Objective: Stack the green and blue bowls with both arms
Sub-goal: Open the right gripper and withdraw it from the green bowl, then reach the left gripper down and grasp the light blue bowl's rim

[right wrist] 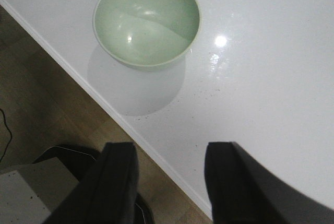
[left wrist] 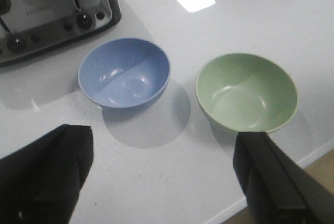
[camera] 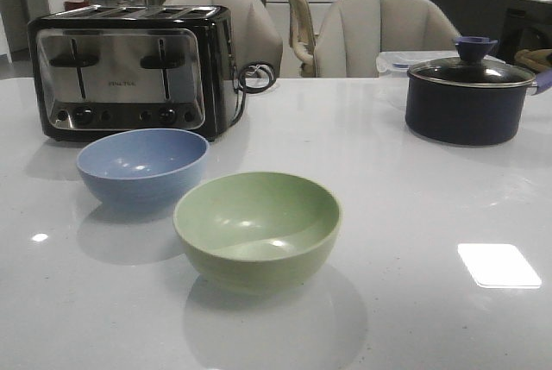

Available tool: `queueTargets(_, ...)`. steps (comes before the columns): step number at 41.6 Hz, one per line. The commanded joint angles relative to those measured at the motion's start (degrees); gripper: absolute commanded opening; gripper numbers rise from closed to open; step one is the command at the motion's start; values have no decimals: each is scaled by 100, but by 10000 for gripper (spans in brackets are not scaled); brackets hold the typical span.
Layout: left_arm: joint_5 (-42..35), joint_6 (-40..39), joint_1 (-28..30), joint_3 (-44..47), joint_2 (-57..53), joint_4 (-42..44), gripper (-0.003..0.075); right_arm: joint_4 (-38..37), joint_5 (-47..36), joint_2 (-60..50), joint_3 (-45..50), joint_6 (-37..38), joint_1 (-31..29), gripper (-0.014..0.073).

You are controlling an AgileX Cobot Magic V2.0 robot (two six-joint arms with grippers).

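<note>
You have the green bowl (camera: 257, 228) sitting upright on the white table (camera: 414, 206), close to the near edge, and it serves well as your landmark. It is a round, smooth, matte bowl in a pale sage green, open side up and empty, with soft glints of light on its inner wall. The blue bowl (camera: 143, 166) stands just beside it, to its left and a little farther back, the two rims near each other but apart; it is the same shape and about the same size, in a dusty light blue, also upright and empty. Behind the blue bowl, farther from the green bowl, you see the black-and-chrome toaster (camera: 129, 68), and well off to the green bowl's right and back stands the dark lidded pot (camera: 470, 94). Your left gripper (left wrist: 162, 177) hangs above the table on the near side of both bowls, its jaws spread wide and holding nothing. Your right gripper (right wrist: 169, 182) hovers over the table edge, short of the green bowl, its jaws likewise apart and empty, with the wooden floor (right wrist: 47, 109) showing below it.
</note>
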Motion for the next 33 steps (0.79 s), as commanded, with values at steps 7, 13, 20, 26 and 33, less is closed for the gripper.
queueTargets(7,354,-60,616,-1175,1586,-18,601,75,-366,-49,-157,-54,-7,423)
queueTargets(13,611,-68,1284,-1786,2765,-493,601,75,-366,-49,-157,-54,-7,423)
queueTargets(20,513,-68,1690,-2445,3871,-667,601,75,-366,-49,-157,-54,-7,423)
queueTargets(26,297,-68,1731,-3027,4733,-667,600,75,-366,-49,-157,-54,-7,423)
queueTargets(33,171,-68,1719,-3600,5627,-669,600,75,-366,-49,-157,-54,-7,423)
